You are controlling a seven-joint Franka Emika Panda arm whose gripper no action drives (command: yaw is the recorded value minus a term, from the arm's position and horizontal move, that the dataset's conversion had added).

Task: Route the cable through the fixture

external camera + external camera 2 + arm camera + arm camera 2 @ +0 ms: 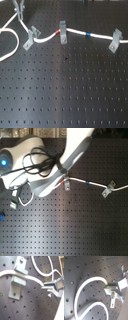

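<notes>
The matte black perforated board point(70, 95) carries three grey angled metal fixtures. The thin white cable point(75, 32) already runs through the middle fixture point(62, 31) and right fixture point(115, 40); the left fixture point(31, 36), in the first exterior view, looks like the step in hand. The gripper point(47, 287) is clamped on the cable, which already lies in that slot.

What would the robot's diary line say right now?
gripper: shut on cable | cable: in the first exterior view reaches left fixture, middle fixture, right fixture | phase: routing
</notes>
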